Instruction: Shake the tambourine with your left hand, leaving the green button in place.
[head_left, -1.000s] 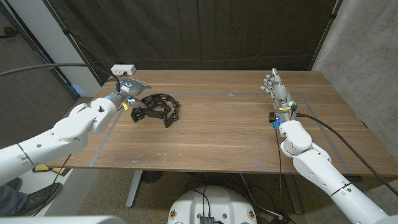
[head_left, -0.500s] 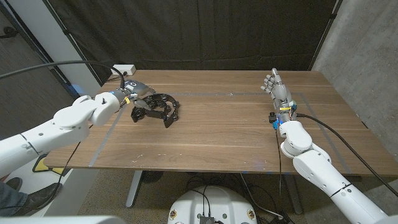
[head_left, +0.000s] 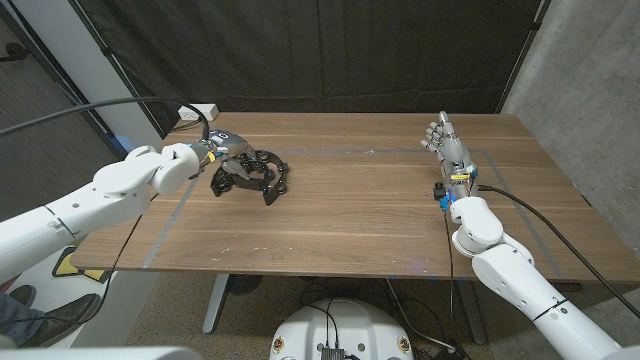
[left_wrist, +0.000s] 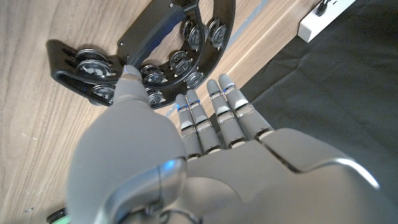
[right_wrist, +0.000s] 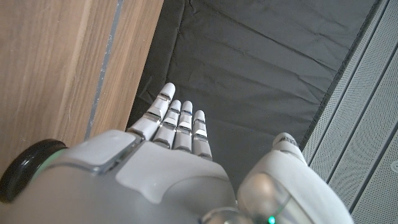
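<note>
Tambourine (head_left: 254, 173) unlabelled on table, left hand (head_left: 222, 148) over it, fingers apart; right hand (head_left: 446, 137) loose.

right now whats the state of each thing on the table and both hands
tambourine: lying on the table, not lifted
left hand: over the tambourine, fingers extended, nothing gripped
right hand: fingers extended, holding nothing
green button: not seen on the table
</note>
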